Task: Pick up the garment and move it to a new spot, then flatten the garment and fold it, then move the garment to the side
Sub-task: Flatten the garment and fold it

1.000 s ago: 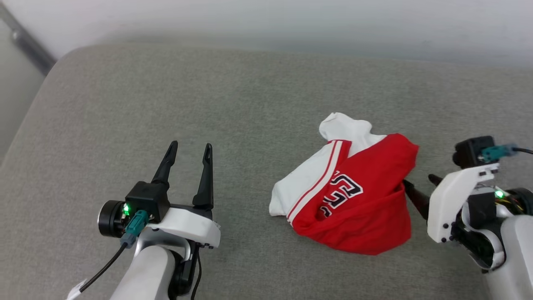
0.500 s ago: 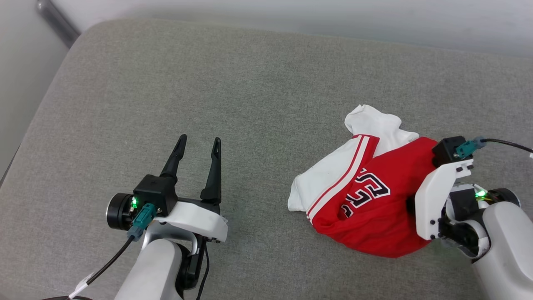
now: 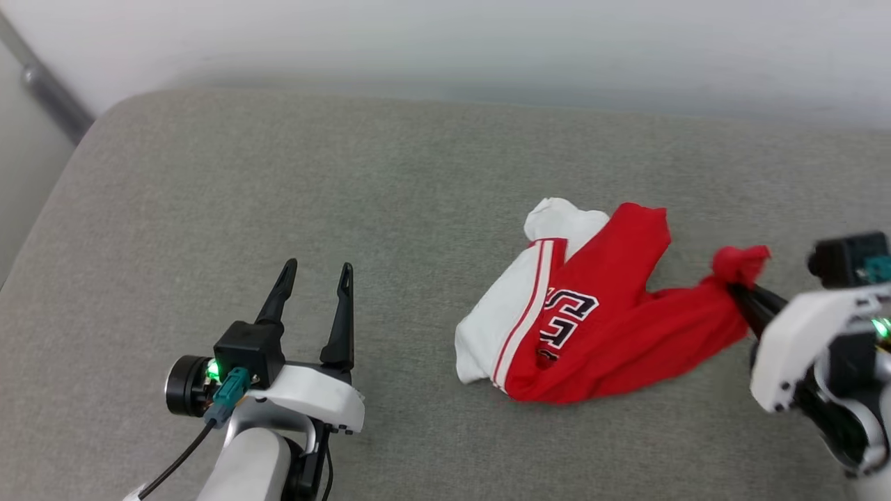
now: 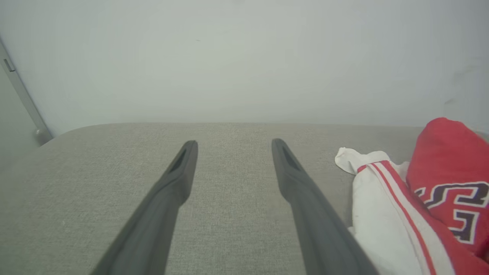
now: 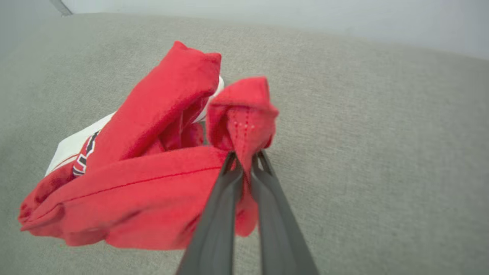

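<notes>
Right pincer tight (left pincer wide)

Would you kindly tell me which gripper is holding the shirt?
The right gripper, shut on a red fold of the garment; the left gripper stands open, apart from it, above the cushion.
</notes>
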Motion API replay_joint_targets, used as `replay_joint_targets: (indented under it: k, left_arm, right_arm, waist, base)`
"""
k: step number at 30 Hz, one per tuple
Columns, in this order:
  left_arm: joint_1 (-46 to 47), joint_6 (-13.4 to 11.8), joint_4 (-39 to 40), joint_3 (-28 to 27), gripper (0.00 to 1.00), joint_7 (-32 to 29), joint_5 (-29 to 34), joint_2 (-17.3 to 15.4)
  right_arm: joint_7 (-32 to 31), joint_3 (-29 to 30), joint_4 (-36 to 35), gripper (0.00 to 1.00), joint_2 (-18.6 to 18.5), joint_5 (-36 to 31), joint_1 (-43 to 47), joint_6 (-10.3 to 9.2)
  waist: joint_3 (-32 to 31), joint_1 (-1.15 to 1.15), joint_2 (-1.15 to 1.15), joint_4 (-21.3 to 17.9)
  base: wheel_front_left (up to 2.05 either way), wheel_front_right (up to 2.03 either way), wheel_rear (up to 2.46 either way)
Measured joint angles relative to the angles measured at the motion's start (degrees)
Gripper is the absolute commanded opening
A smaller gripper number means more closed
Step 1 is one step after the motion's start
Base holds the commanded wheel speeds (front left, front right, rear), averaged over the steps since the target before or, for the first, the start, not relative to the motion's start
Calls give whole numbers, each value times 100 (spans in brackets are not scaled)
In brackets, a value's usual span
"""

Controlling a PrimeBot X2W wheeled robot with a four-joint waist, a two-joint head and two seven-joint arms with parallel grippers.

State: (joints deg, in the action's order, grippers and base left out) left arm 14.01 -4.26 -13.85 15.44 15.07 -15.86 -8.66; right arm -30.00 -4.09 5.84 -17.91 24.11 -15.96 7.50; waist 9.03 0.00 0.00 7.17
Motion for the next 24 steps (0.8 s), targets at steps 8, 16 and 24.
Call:
replay_joint_targets:
  k: [8, 16, 24]
  left_arm:
    - [-216, -3, -30, -40, 100, 0, -2, -74]
    - [-356, -56, -26, -66, 100, -29, -51, -164]
    - [-446, -116, 70, -38, 100, -89, -92, -186]
  right_arm:
    - [-523, 939, -1167, 0, 961, -521, 2071, 0]
    - [-116, 642, -892, 100, 1403, -541, 2887, 0]
    - [961, 664, -790, 100, 1226, -582, 2312, 0]
  waist:
    - [-261, -1, 0, -405]
    - [-413, -1, 0, -687]
    - [-443, -1, 0, -723]
  base:
    - [0, 0, 0]
    - [0, 0, 0]
    - [0, 0, 0]
